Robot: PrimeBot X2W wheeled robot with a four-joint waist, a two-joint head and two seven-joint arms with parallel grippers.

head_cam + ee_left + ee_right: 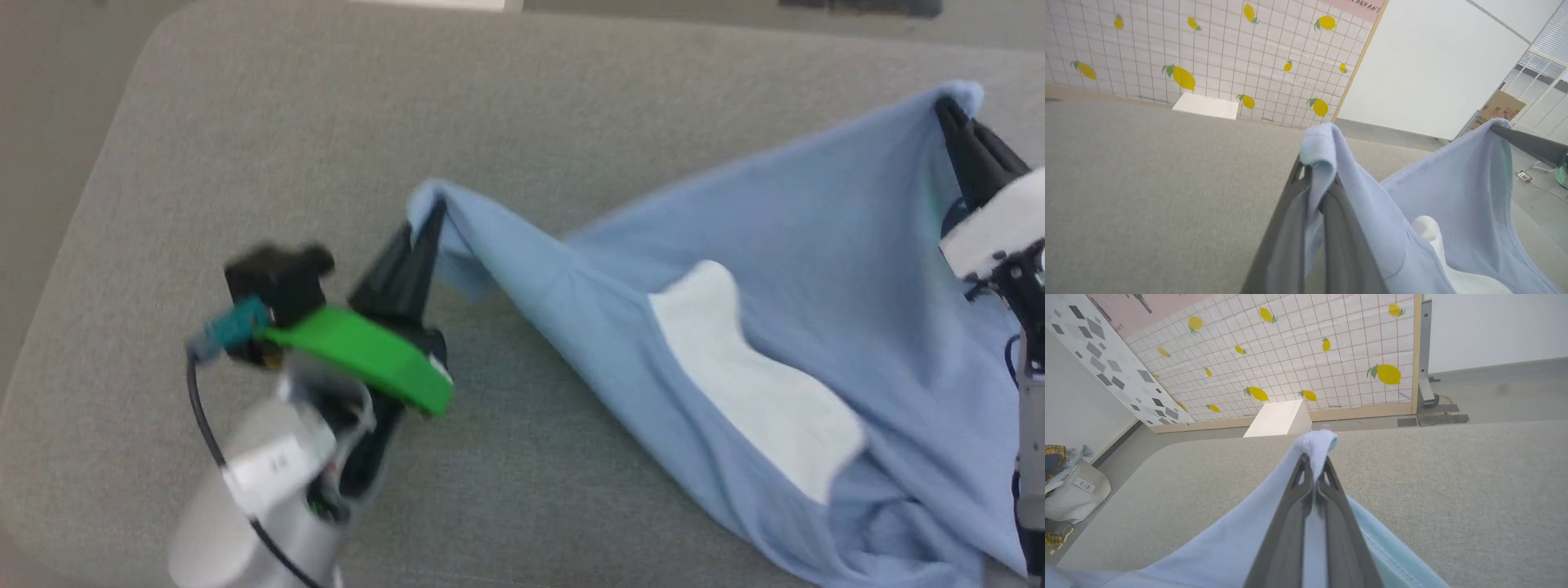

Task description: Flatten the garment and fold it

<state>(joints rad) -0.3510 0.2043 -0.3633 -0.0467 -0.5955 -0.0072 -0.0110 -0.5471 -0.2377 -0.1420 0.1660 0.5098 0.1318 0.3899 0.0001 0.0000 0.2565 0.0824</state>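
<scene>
While the garment point(816, 229) is pinched at two points, what the next move turns on is the line between those pinches. At the middle left of the head view, the left gripper point(433, 224) has its fingers pressed together on a small corner of light blue cloth, which folds over the fingertips in the left wrist view. From there the held edge runs to the right and climbs the frame in a diagonal, not level with the grey padded surface point(286, 122). Below that edge the shirt sags as a slack sheet, its white inner patch point(751, 384) showing at the lower centre right, and the rest bunches in folds on the surface at the lower right corner. At the upper right, the right gripper point(951, 114) is likewise clamped on cloth, a tuft poking up between its closed fingers in the right wrist view.

So the cloth lies to the right of the left fingers and to the lower left of the right fingers, with most of its bulk nearer the right arm. The span looks only loosely stretched. Flattening probably calls for drawing the two grippers apart along that diagonal and levelling them before laying the shirt down.
</scene>
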